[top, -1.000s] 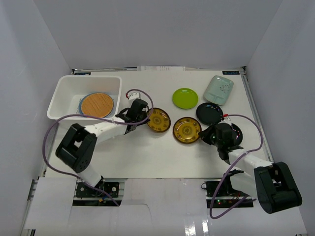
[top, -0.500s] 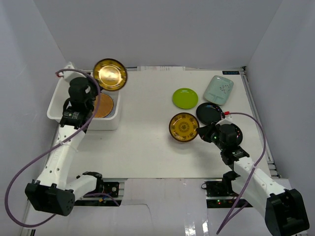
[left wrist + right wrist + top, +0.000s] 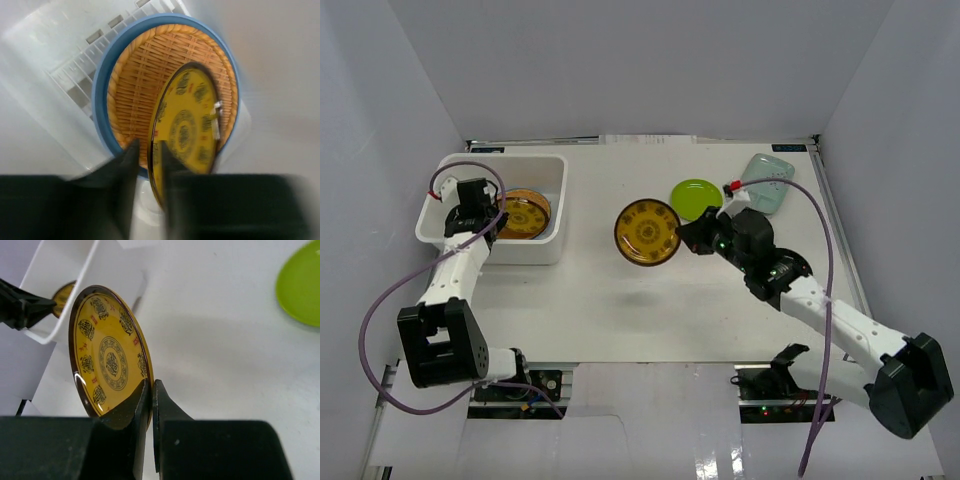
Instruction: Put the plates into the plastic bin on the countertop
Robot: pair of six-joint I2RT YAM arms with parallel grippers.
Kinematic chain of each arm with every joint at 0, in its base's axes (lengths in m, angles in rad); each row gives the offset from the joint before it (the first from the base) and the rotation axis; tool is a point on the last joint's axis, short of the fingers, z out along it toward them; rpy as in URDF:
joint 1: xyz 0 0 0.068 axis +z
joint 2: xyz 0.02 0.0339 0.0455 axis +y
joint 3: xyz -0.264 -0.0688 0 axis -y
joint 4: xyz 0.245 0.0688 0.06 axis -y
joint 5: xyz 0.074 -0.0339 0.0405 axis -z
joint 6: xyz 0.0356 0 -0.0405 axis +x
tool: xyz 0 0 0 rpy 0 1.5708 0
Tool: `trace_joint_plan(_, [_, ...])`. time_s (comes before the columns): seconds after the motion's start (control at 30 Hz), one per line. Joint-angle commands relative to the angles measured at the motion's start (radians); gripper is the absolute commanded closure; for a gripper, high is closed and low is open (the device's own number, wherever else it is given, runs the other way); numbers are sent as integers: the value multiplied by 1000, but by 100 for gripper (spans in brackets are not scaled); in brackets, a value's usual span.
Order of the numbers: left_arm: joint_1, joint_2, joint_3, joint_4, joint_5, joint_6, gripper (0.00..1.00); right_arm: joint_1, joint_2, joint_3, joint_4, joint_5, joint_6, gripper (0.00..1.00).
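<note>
The white plastic bin (image 3: pixel 500 161) stands at the back left of the countertop (image 3: pixel 610 300). My left gripper (image 3: pixel 480 215) reaches into it. In the left wrist view a brown-and-gold plate (image 3: pixel 187 130) leans on the tan woven plate (image 3: pixel 145 75), which lies in the light blue plate (image 3: pixel 102 100). Its rim sits between the left gripper's (image 3: pixel 147 147) fingers, jaws slightly apart with a gap on the left side. My right gripper (image 3: pixel 685 236) is shut on the rim of a second brown-and-gold plate (image 3: pixel 647 232), held face up above mid-table (image 3: pixel 107 355).
A lime green plate (image 3: pixel 695 195) and a pale mint rectangular plate (image 3: pixel 767 180) lie at the back right, behind the right arm. The right arm covers the spot where the black plates lay. Grey walls enclose the table on three sides.
The left arm has lowered its patterned plate from above the bin's rim onto the stack inside. The right arm has lifted the other patterned plate and carried it left toward the bin.
</note>
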Motion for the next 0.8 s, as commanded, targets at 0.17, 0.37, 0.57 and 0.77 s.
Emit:
trace_joint_plan(0.17, [1,-133,-20,44,-2,-41,2,149,398,491,41,98,-141,92])
trace_joint_plan(0.37, [1,-288,31,97,150,-10,2,209,676,856,-13,108,-181,92])
trace_joint_plan(0.57, [-5,-385,138,127,461,-41,2,281,970,1189,-84,128,-228,92])
trace_joint_plan(0.77, [-39,-364,236,140,681,-29,2,360,1249,1531,-128,156,-287,92])
